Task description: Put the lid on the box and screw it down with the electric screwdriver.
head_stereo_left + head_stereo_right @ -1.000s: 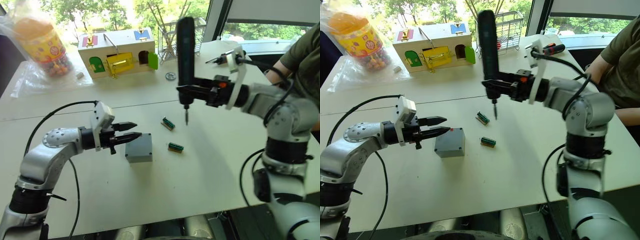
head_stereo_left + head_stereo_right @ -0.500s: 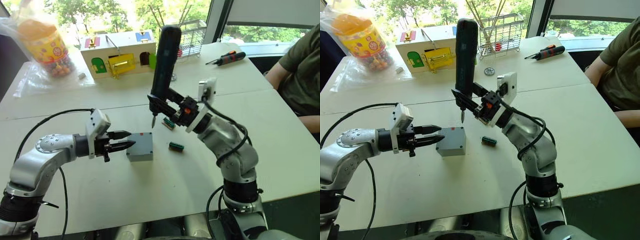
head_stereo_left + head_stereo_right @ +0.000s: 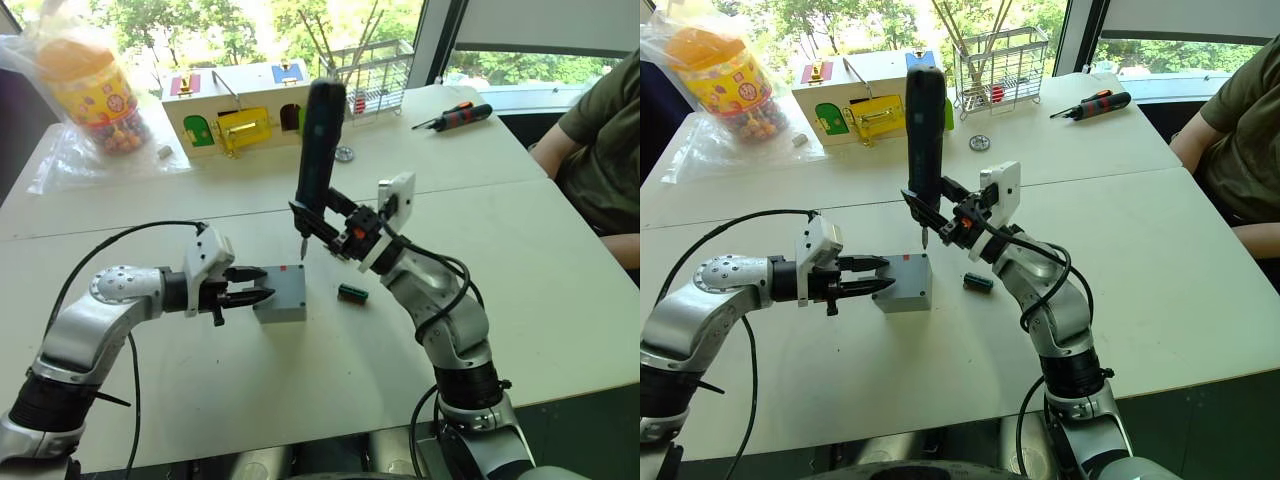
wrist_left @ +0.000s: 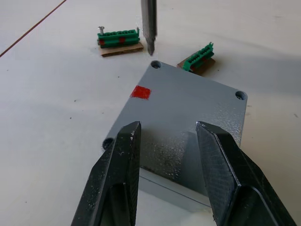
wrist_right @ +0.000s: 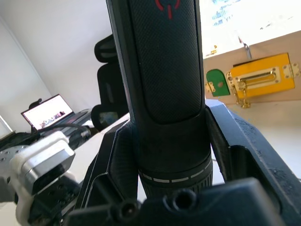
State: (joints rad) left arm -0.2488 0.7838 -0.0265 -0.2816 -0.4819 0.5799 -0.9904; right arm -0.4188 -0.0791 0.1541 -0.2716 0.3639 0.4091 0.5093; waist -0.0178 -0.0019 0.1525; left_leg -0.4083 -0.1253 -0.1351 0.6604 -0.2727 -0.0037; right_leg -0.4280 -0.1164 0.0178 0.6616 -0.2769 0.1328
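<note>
**Lid's on, bit is over the first screw hole**

You're past the lid step as far as I can judge: the lid sits flush on the box, red mark up, with the corner holes showing. So this is the screw-down stage.

Your right gripper is clamped shut around the electric screwdriver, holding it nearly upright. In the left wrist view its bit hangs just beyond your left fingertips, right above the far corner hole next to the red mark, apart from the lid but near it. I can't tell whether a screw is already in that hole.

Your left gripper has its fingers partly spread and holds nothing. The tips sit at the near edge of the lid, one each side of its middle, either resting on it or just over it; I can't tell which.

Next move, I'd say: lower the bit straight into that corner hole and keep the box steady with the left fingers so it doesn't spin or slide.

Containers: the box is closed, so its contents are hidden. Two green terminal blocks lie loose on the table past the box.
</note>
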